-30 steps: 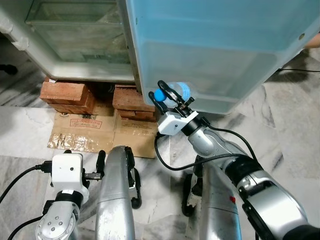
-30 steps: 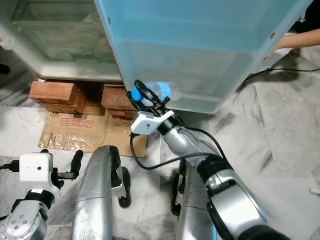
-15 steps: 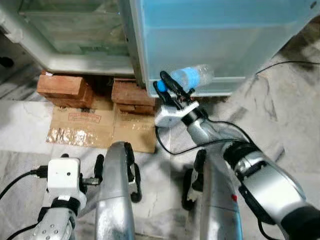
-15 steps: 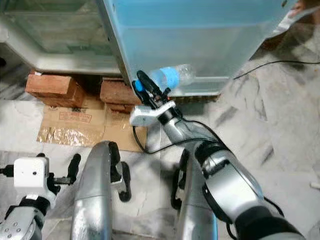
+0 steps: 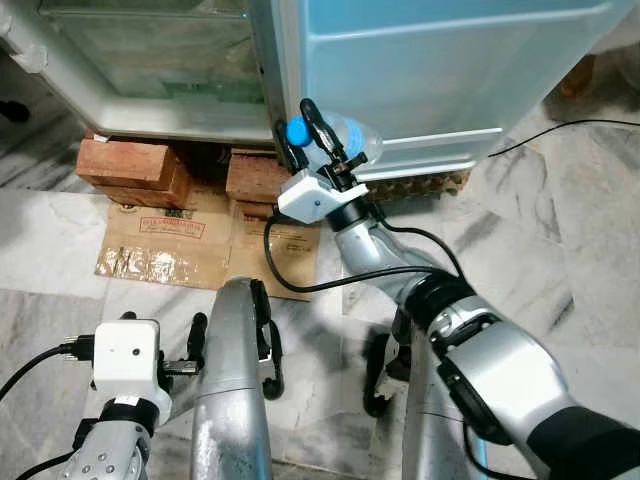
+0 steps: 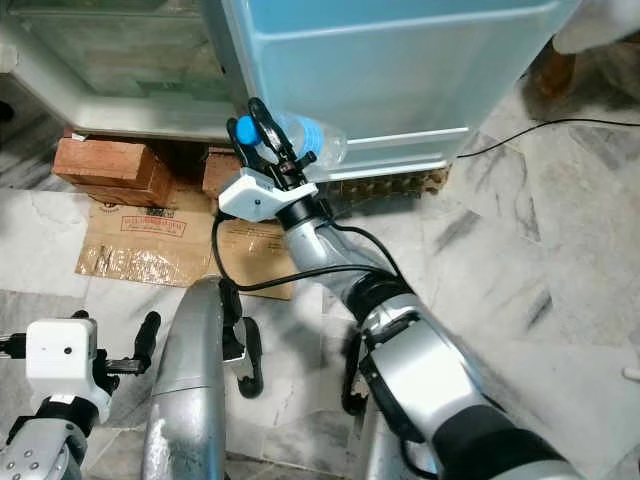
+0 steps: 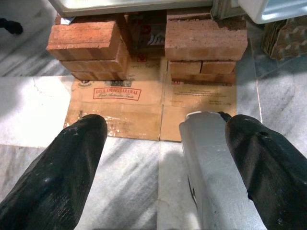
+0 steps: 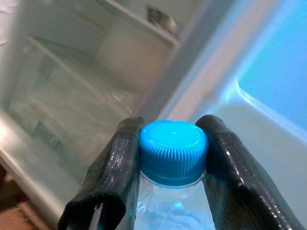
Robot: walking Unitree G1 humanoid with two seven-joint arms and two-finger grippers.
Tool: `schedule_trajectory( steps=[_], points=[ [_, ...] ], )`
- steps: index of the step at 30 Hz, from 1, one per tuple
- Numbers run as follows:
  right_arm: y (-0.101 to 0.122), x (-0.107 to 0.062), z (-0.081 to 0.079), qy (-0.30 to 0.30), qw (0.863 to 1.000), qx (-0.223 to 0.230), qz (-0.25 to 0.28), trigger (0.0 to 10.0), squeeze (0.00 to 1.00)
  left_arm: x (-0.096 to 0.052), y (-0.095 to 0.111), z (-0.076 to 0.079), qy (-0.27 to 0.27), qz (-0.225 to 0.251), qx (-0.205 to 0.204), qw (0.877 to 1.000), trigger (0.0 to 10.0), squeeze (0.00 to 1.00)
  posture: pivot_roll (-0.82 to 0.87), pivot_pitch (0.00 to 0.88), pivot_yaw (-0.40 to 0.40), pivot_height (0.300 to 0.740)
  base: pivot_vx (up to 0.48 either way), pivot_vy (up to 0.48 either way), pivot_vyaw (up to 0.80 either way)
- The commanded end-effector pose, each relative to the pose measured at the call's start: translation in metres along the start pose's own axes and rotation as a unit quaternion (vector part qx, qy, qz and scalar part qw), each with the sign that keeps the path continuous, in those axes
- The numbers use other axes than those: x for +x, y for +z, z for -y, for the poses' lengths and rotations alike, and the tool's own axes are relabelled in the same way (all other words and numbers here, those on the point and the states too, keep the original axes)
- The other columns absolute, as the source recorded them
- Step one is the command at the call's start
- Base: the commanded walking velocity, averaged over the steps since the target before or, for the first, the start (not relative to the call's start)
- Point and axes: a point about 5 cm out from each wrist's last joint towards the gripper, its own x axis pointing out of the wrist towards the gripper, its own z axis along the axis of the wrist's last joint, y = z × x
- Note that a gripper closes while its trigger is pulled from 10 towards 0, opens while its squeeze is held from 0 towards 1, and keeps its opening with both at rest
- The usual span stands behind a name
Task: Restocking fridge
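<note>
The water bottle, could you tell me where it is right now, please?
The water bottle is gripped by the right tool, held up against the fridge door's lower edge, above the bricks.

Both arms have silver, rounded metallic shells joined by black segments. A white box-shaped camera housing (image 5: 128, 352) sits at each wrist, fed by black cables. The left gripper (image 7: 163, 158) and right gripper (image 5: 318, 130) each carry two long black fingers (image 8: 115, 167) with a textured, glossy surface.

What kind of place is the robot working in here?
Probably a home kitchen or utility corner: an open fridge stands raised on bricks over flattened cardboard on a marble floor. The right tool holds a water bottle.
</note>
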Motion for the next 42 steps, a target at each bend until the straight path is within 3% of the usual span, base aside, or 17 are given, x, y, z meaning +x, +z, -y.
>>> schedule_trajectory(
  steps=[1, 6, 10, 14, 16, 19, 28, 30, 33, 38, 42],
  points=[
    [-0.003, -0.006, -0.009, -0.010, 0.999, 0.037, -0.037, 10.0, 0.00, -0.007, -0.005, -0.002, 0.003, -0.020, 0.007, 1.000, 10.0, 0.00, 0.36, 0.483, 0.056, 0.568, 0.000, 0.000, 0.00],
    [0.005, -0.002, -0.014, -0.017, 0.998, 0.048, -0.027, 10.0, 0.00, -0.008, -0.005, -0.002, 0.001, -0.023, 0.007, 1.000, 10.0, 0.00, 0.36, 0.488, 0.065, 0.568, 0.000, 0.000, 0.00],
    [0.004, 0.003, -0.004, -0.010, 0.999, 0.046, -0.014, 10.0, 0.00, -0.004, -0.004, -0.001, -0.002, -0.018, 0.007, 1.000, 10.0, 0.00, 0.34, 0.479, 0.063, 0.568, 0.000, 0.000, 0.00],
    [0.013, 0.010, 0.009, -0.014, 0.999, 0.032, 0.042, 10.0, 0.00, 0.000, -0.003, 0.000, -0.003, -0.015, 0.007, 1.000, 10.0, 0.00, 0.33, 0.465, 0.059, 0.568, 0.000, 0.000, 0.00],
    [0.027, 0.021, 0.020, -0.033, 0.994, 0.006, 0.100, 10.0, 0.00, 0.002, -0.002, 0.000, -0.004, -0.011, 0.009, 1.000, 10.0, 0.00, 0.34, 0.467, 0.062, 0.568, 0.000, 0.000, 0.00],
    [0.034, 0.027, 0.026, -0.047, 0.991, 0.000, 0.122, 10.0, 0.00, 0.002, -0.001, 0.000, -0.004, -0.009, 0.010, 1.000, 10.0, 0.00, 0.34, 0.463, 0.061, 0.568, 0.000, 0.000, 0.00],
    [0.015, 0.013, 0.011, -0.058, 0.994, 0.092, 0.017, 10.0, 0.00, -0.001, 0.000, -0.003, 0.001, -0.009, 0.013, 1.000, 10.0, 0.00, 0.37, 0.469, 0.067, 0.568, 0.000, 0.000, 0.00],
    [0.007, 0.011, 0.007, -0.096, 0.983, 0.148, -0.049, 10.0, 0.00, -0.006, -0.001, -0.002, -0.001, -0.015, 0.015, 1.000, 10.0, 0.00, 0.38, 0.480, 0.071, 0.568, 0.000, 0.000, 0.00],
    [0.001, 0.006, 0.001, -0.114, 0.974, 0.172, -0.090, 10.0, 0.00, -0.009, -0.001, -0.002, 0.000, -0.018, 0.015, 1.000, 10.0, 0.00, 0.39, 0.487, 0.072, 0.568, 0.000, 0.000, 0.00],
    [0.004, 0.003, -0.009, -0.099, 0.973, 0.184, -0.093, 10.0, 0.00, -0.009, -0.001, -0.002, -0.006, -0.020, 0.011, 1.000, 10.0, 0.00, 0.37, 0.495, 0.079, 0.568, 0.000, 0.000, 0.00],
    [0.002, -0.001, -0.006, -0.051, 0.978, 0.191, -0.072, 10.0, 0.00, 0.004, 0.002, 0.004, -0.016, -0.006, 0.000, 1.000, 10.0, 0.00, 0.31, 0.466, 0.067, 0.568, 0.000, 0.000, 0.00]
  ],
)
